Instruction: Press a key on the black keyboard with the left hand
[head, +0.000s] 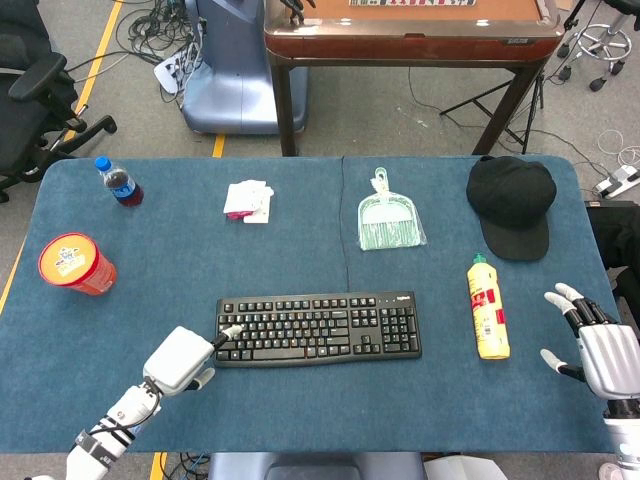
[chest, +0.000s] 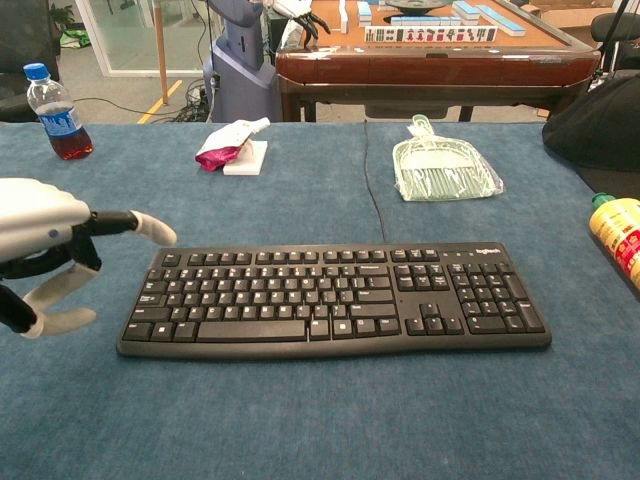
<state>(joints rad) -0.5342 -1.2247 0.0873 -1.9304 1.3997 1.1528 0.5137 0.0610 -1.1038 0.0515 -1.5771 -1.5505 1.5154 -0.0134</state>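
The black keyboard (head: 318, 328) (chest: 335, 298) lies flat on the blue table, near its front middle. My left hand (head: 180, 358) (chest: 38, 232) hovers at the keyboard's left end. One finger (chest: 135, 222) points out over the top-left keys without touching them. The other fingers look curled in, the thumb hangs below, and the hand holds nothing. My right hand (head: 592, 344) shows only in the head view, at the table's right edge. Its fingers are spread and it is empty.
A yellow bottle (head: 486, 307) lies right of the keyboard, with a black cap (head: 512, 200) behind it. A green dustpan (head: 390, 216), a white and pink packet (head: 246, 199), a cola bottle (head: 118, 181) and a red tub (head: 75, 263) stand further back and left.
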